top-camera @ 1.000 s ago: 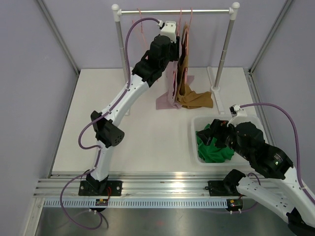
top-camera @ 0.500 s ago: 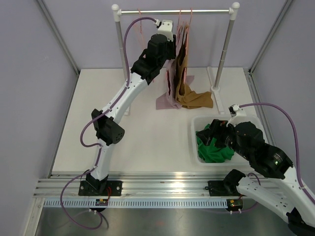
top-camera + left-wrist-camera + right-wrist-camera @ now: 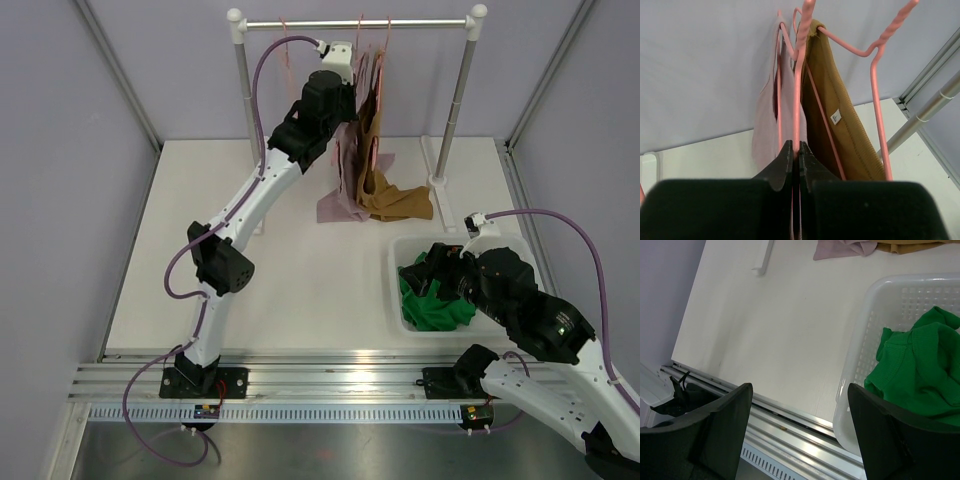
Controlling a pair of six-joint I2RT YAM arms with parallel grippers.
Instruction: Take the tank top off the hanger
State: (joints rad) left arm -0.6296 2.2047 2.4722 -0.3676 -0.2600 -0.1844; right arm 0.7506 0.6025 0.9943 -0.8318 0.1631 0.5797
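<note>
Currently, removal not yet done: tank top [image 3: 765, 130] hangs on its hanger [image 3: 798, 75].
Left gripper [image 3: 796, 146] clamps the hanger wire below the rail [image 3: 400, 22]; right gripper [image 3: 799, 390] stands open above the basket [image 3: 860, 340].

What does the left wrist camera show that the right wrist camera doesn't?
Only the left wrist: the left pincer shut on a pink hanger. Only the right wrist: the open right pincer and the white basket holding a green garment. Both: the pink tank top and the brown tank top, hanging in one, their hems on the table in the other.
</note>
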